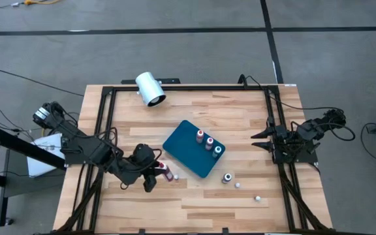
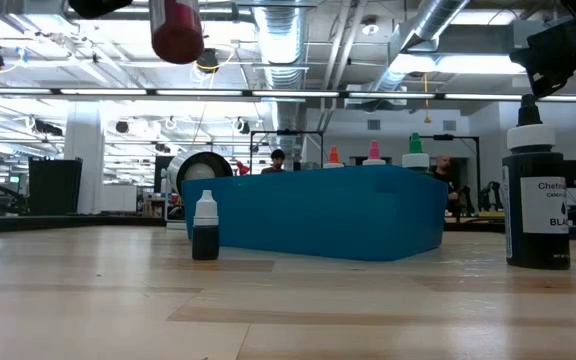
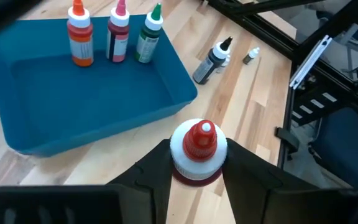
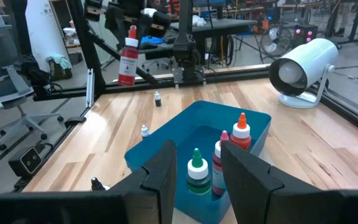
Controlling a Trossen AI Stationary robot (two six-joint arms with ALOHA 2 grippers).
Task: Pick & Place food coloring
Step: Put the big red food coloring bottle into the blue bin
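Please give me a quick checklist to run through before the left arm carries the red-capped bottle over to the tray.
1. Grip: the left gripper is shut on the red-capped bottle: ok.
2. Lift: that bottle hangs clear of the table: ok.
3. Free space in the blue tray: the three bottles stand in a row along one side, the rest is bare: ok.
4. Path: the black-capped bottle lies beyond the tray's other side, and a small loose bottle on the near side stands well below the held one: ok.
5. Right gripper waits at the table's right edge, away from the tray: ok.
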